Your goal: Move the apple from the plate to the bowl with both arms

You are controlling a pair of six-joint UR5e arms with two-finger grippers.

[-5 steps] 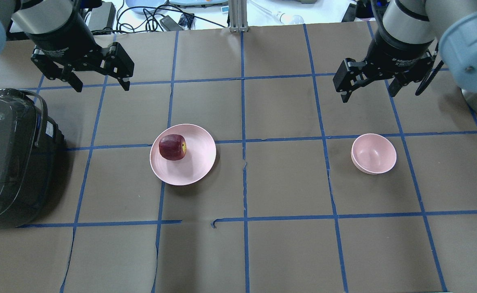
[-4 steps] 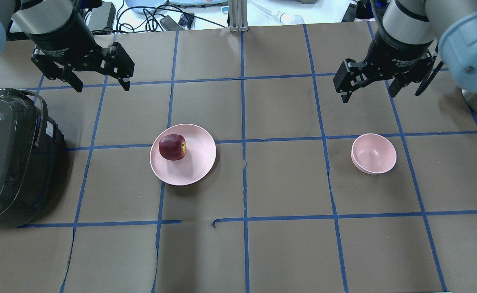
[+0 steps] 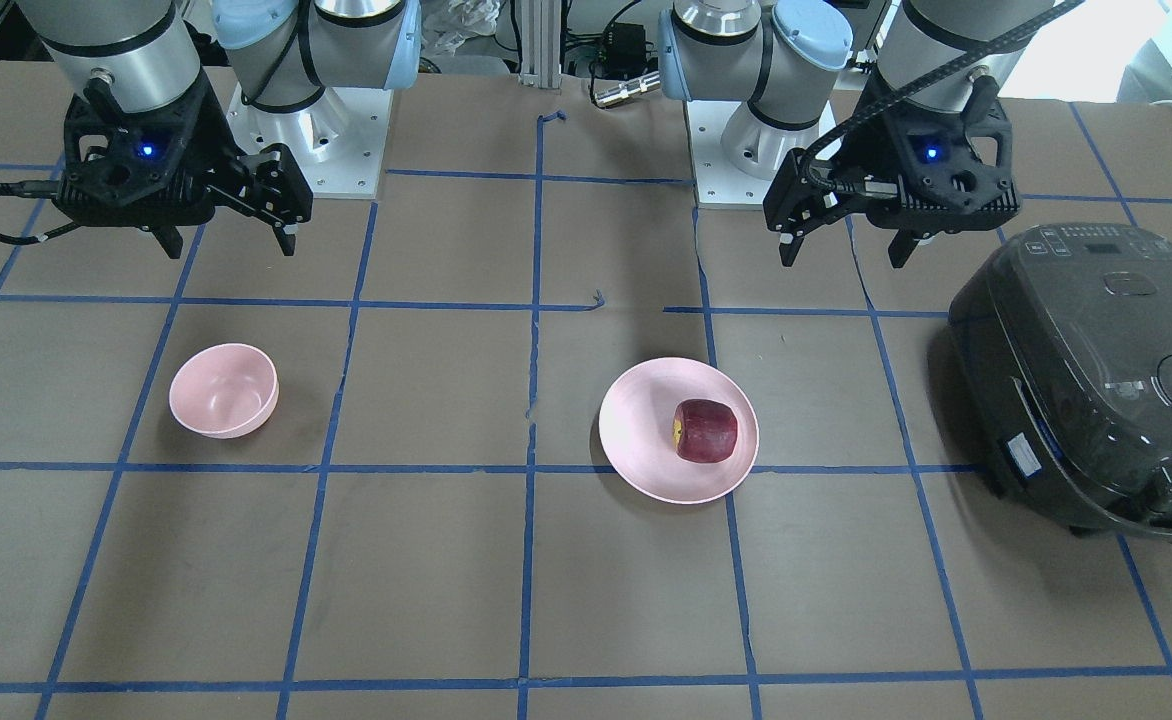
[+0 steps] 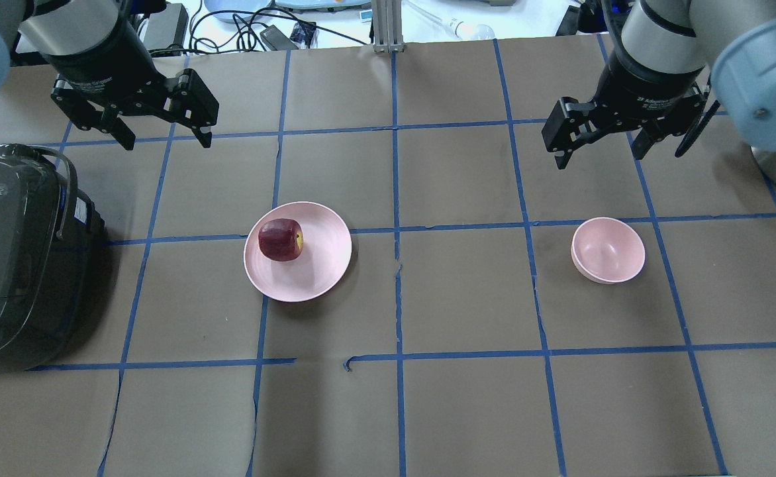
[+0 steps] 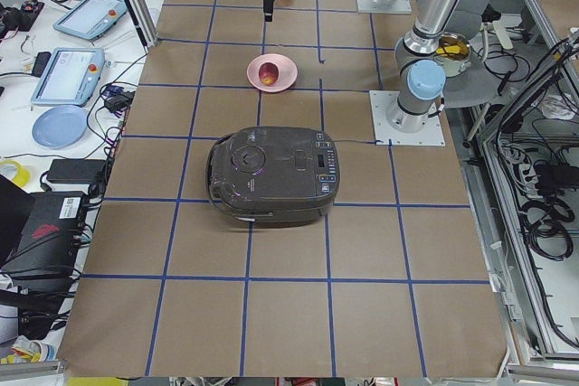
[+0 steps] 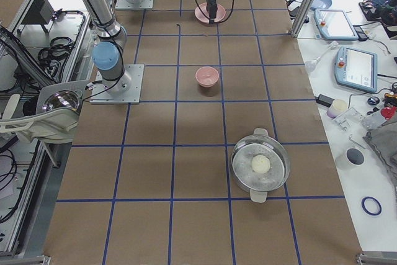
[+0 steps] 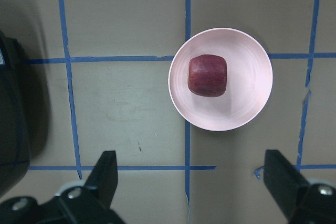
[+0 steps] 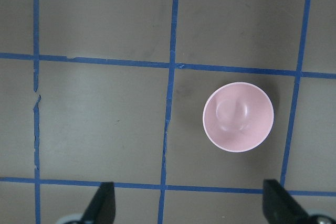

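Observation:
The dark red apple (image 4: 281, 240) lies on the left part of the pale pink plate (image 4: 322, 258), its yellowish end turned to the right. In the left wrist view the apple (image 7: 208, 75) and plate (image 7: 247, 98) lie ahead of the fingers. My left gripper (image 4: 166, 141) is open and empty, high above the table, behind and left of the plate. The small pink bowl (image 4: 608, 250) stands empty on the right. My right gripper (image 4: 600, 158) is open and empty, high behind the bowl, which shows in its wrist view (image 8: 239, 116).
A dark rice cooker (image 4: 17, 258) stands at the table's left edge, left of the plate. A steel pot (image 6: 260, 164) with a white ball in it stands at the right end. Blue tape lines grid the brown table.

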